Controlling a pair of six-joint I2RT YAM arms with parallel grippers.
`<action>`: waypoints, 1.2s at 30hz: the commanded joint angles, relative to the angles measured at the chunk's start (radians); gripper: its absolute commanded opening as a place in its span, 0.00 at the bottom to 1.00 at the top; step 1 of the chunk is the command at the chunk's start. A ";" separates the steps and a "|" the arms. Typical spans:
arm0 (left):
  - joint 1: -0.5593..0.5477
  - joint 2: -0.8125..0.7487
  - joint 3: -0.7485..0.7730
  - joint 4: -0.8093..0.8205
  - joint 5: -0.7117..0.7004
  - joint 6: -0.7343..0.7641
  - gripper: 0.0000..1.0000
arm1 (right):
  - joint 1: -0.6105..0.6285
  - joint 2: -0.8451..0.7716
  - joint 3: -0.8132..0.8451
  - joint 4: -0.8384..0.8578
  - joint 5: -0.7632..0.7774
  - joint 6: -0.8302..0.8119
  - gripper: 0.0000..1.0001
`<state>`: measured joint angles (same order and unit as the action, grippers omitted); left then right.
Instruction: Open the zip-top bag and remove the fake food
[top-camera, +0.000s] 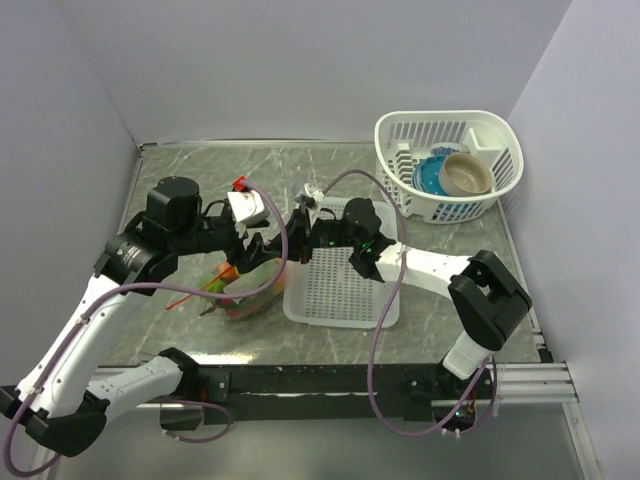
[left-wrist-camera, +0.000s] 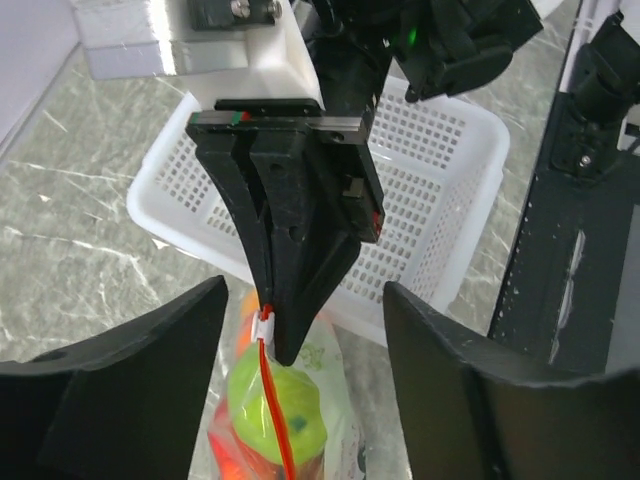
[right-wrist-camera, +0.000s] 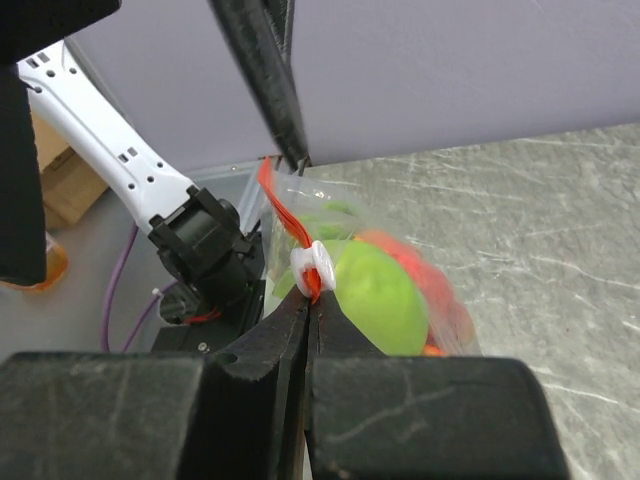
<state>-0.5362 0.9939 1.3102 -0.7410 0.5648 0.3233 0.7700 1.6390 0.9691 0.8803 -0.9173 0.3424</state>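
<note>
Orange-red zip strip (right-wrist-camera: 283, 222) with its white slider (right-wrist-camera: 313, 262) is pinched between the closed fingers of the right gripper (right-wrist-camera: 310, 298). Its two black fingertips meet with no gap around the strip. In the left wrist view the same pinch shows at 6 o'clock of the right gripper's tapered fingers.

The left gripper (left-wrist-camera: 302, 296) is spread wide. Its fingers (left-wrist-camera: 150, 350) stand well apart at 9 and 3 o'clock of the bag's top and clamp nothing. From the right wrist view, one thin left fingertip comes down at 12 o'clock to the bag's upper corner; whether it touches cannot be told.

The zip-top bag (left-wrist-camera: 330, 400) hangs below the pinch, clear and crinkled. The fake food (right-wrist-camera: 382, 296) is inside: a green piece foremost, with red and orange pieces behind it.

In the top view the bag sits at 9 o'clock of the white slotted tray (top-camera: 345, 290), just beside its edge, on the grey marbled table (top-camera: 200, 180). At 1 o'clock of the tray, close beside it, a white basket (top-camera: 405, 135) holds a blue bowl (top-camera: 432, 176) and a beige bowl (top-camera: 466, 176).
</note>
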 joint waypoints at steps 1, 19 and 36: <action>0.002 0.018 0.038 -0.070 0.032 0.049 0.68 | 0.005 -0.077 0.034 -0.003 -0.002 -0.028 0.00; 0.030 0.055 -0.011 -0.077 0.010 0.122 0.48 | 0.005 -0.094 0.037 -0.040 -0.003 -0.036 0.00; 0.054 0.080 0.027 -0.122 0.034 0.138 0.01 | 0.002 -0.093 0.029 -0.053 -0.002 -0.040 0.00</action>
<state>-0.4854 1.0801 1.2911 -0.8410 0.5785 0.4435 0.7677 1.5990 0.9688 0.7868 -0.9230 0.3107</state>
